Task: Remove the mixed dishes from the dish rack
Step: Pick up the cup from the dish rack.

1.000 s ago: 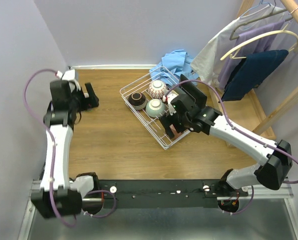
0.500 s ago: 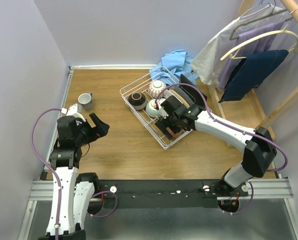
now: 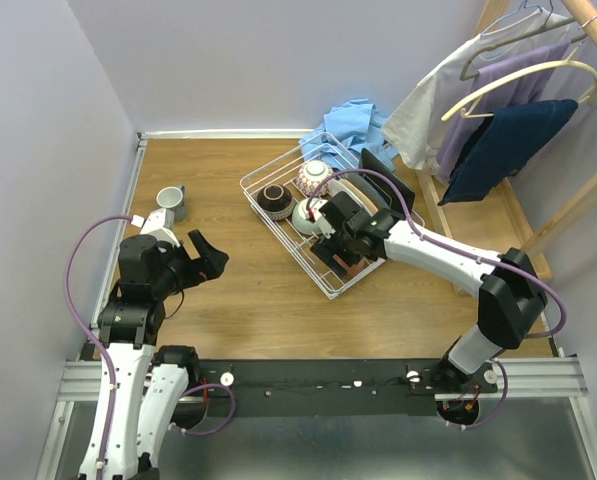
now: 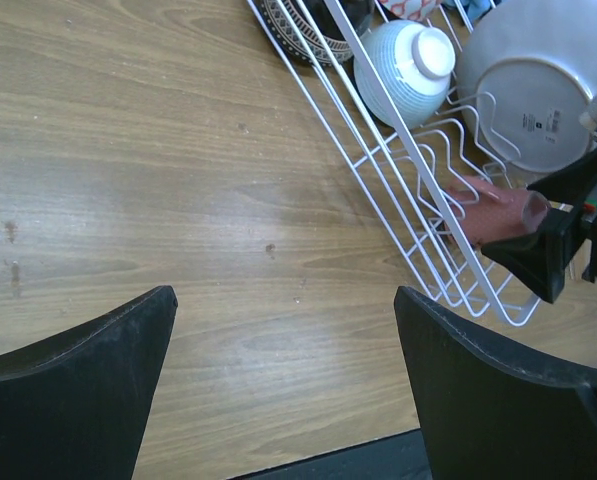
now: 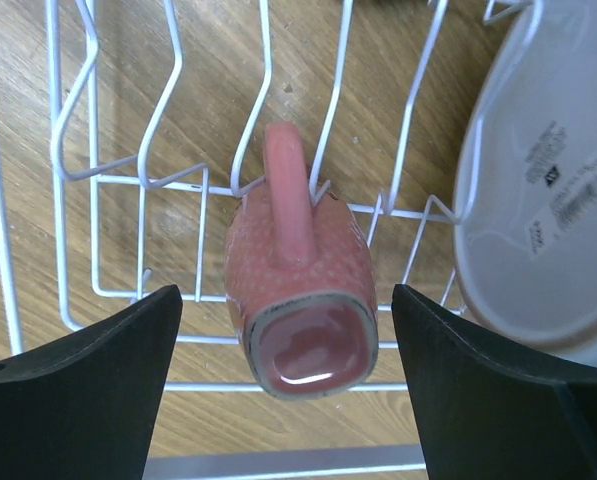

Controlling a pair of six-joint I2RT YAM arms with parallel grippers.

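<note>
- The right gripper [image 5: 286, 292] has its fingers spread either side of the orange-red ceramic cup [image 5: 298, 260], which lies sideways in the white wire dish rack [image 3: 285, 240].
- The left gripper [image 4: 283, 300], fingers spread, hovers over the wooden table [image 4: 128, 150].

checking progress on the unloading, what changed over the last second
The left arm pulled back toward its base, uncovering the grey cup on the table; the left fingers are open and empty. The right fingers lowered over the dish rack and now straddle the pink cup, open, not gripping. The bowls in the rack stayed put.
</note>
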